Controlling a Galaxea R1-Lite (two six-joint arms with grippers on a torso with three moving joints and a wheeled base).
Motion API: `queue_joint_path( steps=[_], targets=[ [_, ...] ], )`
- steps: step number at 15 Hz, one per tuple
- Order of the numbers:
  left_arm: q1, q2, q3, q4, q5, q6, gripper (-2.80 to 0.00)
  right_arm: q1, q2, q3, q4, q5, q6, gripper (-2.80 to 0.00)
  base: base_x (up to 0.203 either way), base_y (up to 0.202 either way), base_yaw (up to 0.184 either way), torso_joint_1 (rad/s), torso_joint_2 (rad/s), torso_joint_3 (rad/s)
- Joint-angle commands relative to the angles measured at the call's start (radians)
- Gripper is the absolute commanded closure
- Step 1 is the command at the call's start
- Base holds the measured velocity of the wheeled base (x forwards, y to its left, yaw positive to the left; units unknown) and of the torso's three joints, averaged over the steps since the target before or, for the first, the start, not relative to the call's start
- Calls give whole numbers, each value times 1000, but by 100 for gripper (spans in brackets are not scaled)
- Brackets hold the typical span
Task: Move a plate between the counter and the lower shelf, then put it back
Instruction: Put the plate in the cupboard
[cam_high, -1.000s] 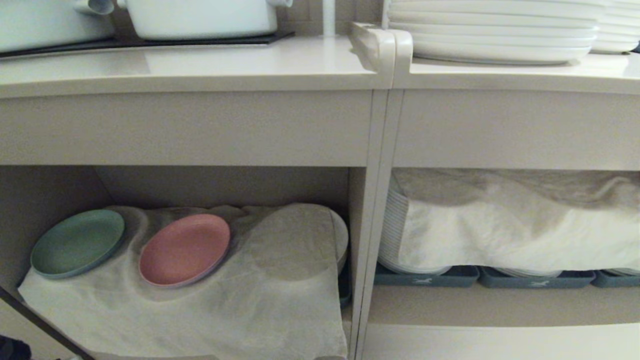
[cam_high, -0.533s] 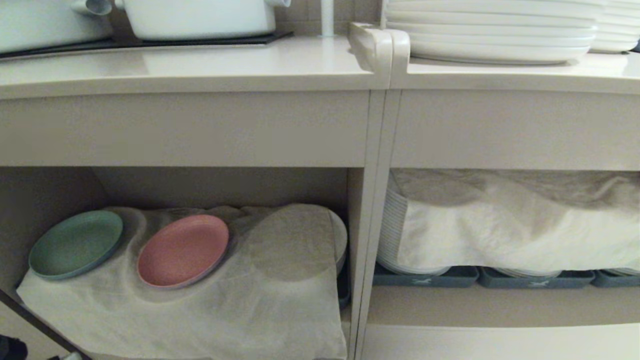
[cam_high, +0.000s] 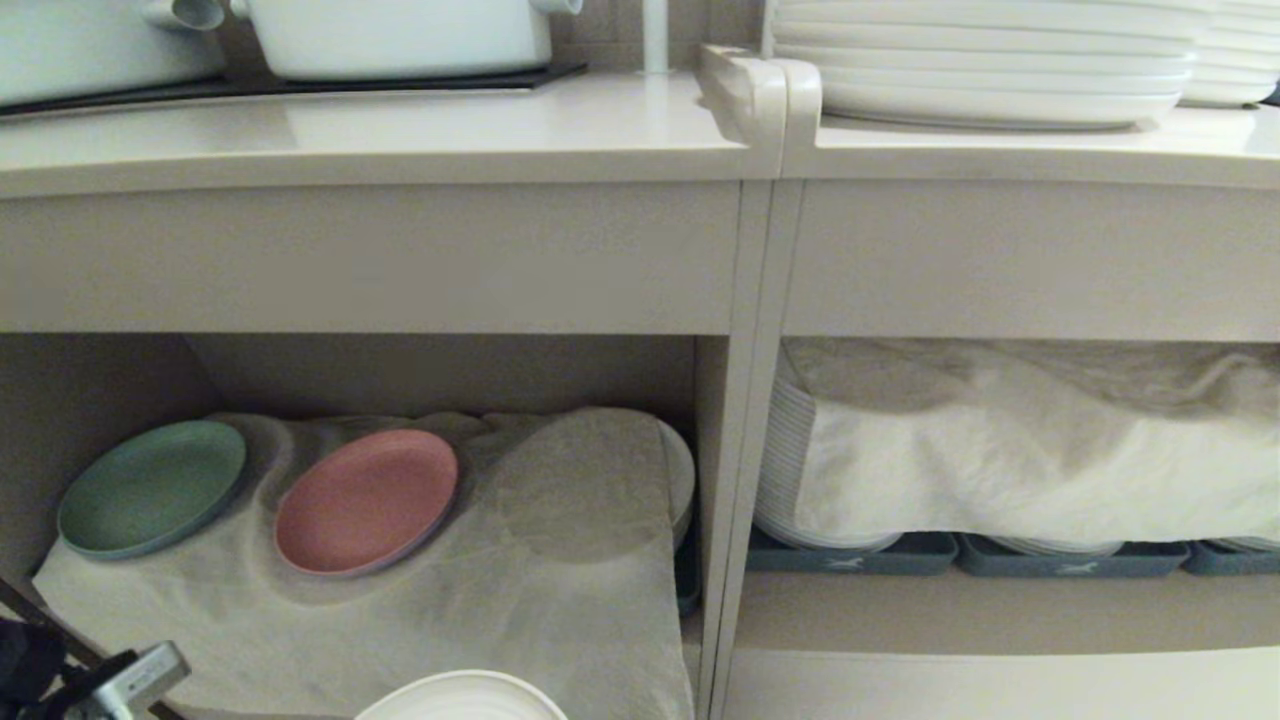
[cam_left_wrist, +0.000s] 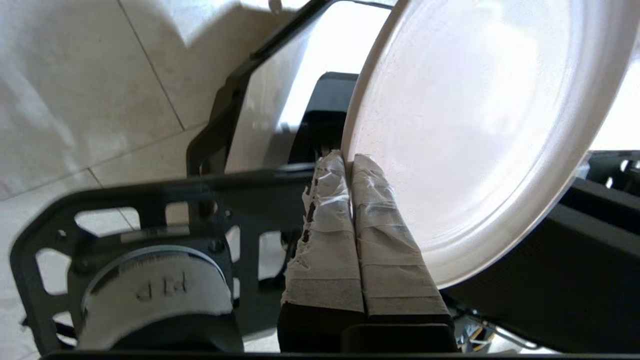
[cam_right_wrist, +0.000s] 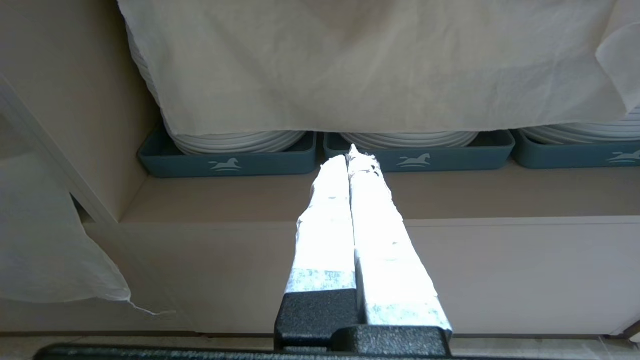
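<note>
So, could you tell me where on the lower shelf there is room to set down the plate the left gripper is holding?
On the lower shelf, the white cloth lies bare in front of the pink plate and toward the right-hand mound. The back left is crowded by the green plate beside the pink one. The left gripper grips the plate by its rim, low in front.

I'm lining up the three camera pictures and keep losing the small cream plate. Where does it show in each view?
Head view: the small round cream matte plate peeks in at the bottom edge, below the white gauzy cloth.
Left wrist view: it fills the upper right, its rim pinched by the left gripper.
Right wrist view: not in it.
Shared landmark: that plate for head and left wrist; the grey-blue trays for head and right wrist.
</note>
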Motion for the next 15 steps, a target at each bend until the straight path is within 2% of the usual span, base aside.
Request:
queue_joint_path(
  steps=[1, 7, 10, 13, 15],
  targets=[
    [0, 99, -9, -34, 2, -2, 0, 1, 1, 0, 0, 0, 0, 0, 0, 0, 0, 0, 0, 0],
    [1, 292, -19, -247, 9, -12, 0, 1, 1, 0, 0, 0, 0, 0, 0, 0, 0, 0, 0, 0],
    [0, 354, -39, -292, 8, -26, 0, 1, 1, 0, 0, 0, 0, 0, 0, 0, 0, 0, 0, 0],
    [-8, 427, -93, -309, 0, -64, 0, 1, 1, 0, 0, 0, 0, 0, 0, 0, 0, 0, 0, 0],
    [-37, 467, -100, -398, 1, -125, 0, 1, 1, 0, 0, 0, 0, 0, 0, 0, 0, 0, 0, 0]
  ],
)
